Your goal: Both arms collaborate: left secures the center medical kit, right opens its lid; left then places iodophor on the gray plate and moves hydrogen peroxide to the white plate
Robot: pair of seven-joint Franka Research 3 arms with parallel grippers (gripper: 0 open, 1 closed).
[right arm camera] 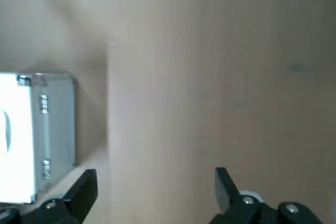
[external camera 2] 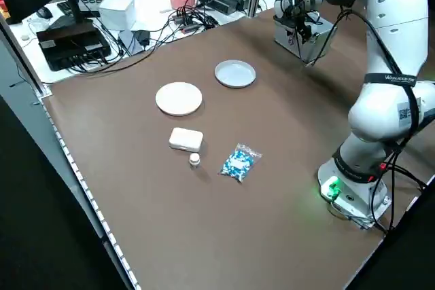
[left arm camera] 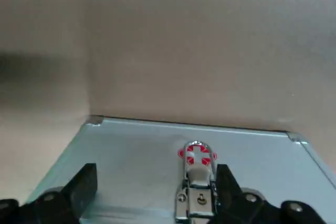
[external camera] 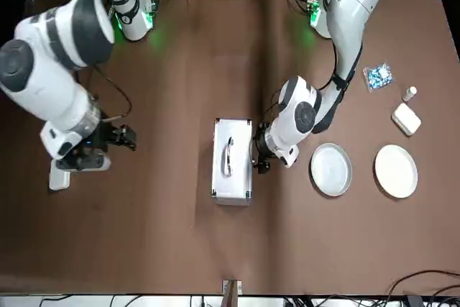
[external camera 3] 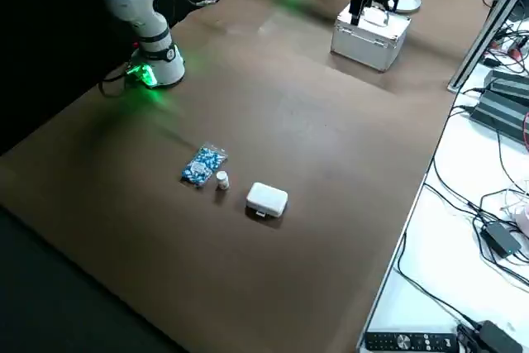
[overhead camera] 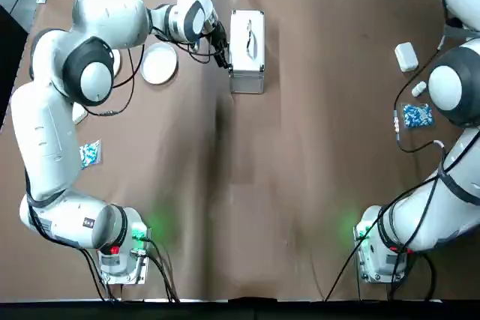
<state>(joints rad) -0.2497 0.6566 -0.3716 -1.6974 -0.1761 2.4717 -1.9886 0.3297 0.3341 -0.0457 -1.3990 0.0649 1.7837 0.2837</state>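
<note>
While the medical kit (external camera: 231, 160) stands closed on the counter (external camera: 215, 70), the left end effector (external camera: 260, 154) waits just beside its latch side, fingers apart; the gray plate (external camera: 330, 170) lies beyond that arm. The right end effector (external camera: 128, 136) hangs well apart from the kit, fingers spread too.

Worktop (overhead camera: 300, 155) plain brown. Medical kit (overhead camera: 247, 50) silver metal, chrome latch with red-and-white cross (left arm camera: 196, 155). One plate gray (external camera: 330, 169), the other white (external camera: 396, 171). Packet (external camera: 378, 75) clear with a blue-and-white speckle. Small box (external camera: 407, 118) white. Arms white with dark gray joints, bases lit green.
</note>
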